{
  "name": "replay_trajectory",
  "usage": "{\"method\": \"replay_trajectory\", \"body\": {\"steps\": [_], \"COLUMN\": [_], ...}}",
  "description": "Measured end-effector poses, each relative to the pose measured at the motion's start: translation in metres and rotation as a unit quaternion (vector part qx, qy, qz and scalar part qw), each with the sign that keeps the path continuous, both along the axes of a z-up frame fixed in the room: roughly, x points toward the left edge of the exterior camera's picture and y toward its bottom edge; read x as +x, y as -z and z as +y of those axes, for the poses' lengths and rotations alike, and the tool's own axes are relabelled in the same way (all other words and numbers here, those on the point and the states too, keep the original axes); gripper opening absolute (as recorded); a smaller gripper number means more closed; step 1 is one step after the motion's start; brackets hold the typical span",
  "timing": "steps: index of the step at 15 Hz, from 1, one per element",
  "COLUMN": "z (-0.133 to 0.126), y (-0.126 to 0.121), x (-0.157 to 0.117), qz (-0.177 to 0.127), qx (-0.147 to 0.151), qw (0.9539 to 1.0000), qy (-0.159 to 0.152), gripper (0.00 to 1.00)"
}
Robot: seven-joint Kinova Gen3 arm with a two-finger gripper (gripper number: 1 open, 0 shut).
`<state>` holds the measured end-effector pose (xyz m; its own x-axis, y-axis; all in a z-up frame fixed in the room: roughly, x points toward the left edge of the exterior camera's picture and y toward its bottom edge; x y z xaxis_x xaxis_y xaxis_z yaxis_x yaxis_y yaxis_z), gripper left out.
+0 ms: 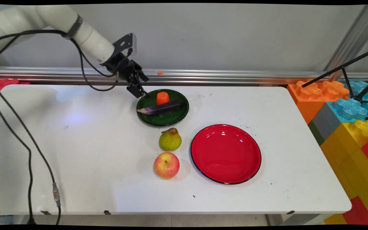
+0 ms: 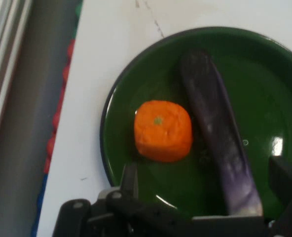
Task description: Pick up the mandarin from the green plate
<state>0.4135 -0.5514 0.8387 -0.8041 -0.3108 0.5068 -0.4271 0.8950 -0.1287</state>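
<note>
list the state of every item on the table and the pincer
pincer: open, empty, over the green plate's edge
green plate: holds the carrot piece and the eggplant
carrot piece: standing on end on the green plate
eggplant: lying flat beside the carrot piece
red plate: empty
pear: on the table, stem up
apple: on the table, near the pear

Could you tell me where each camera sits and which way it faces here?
Main view: fixed above the table's near side, looking down across it to the wall; arm and gripper enter from upper left.
Hand view: on the hand, looking down along the open fingers.
Shared: green plate, carrot piece, eggplant.
</note>
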Motion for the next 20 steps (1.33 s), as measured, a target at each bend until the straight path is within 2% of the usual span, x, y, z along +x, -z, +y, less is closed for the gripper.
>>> {"method": "replay_trajectory", "body": {"steps": [6, 10, 20], "z": [-0.034, -0.059, -0.083], "y": [0.023, 0.033, 0.049], "x": [0.002, 0.003, -0.001], "qz": [0.002, 0.013, 0.021], "qx": [0.037, 0.056, 0.073], "qw": [0.9993, 0.9984, 0.9971], "qy": [0.005, 0.001, 0.006], "gripper": [1.0, 1.0, 1.0]}}
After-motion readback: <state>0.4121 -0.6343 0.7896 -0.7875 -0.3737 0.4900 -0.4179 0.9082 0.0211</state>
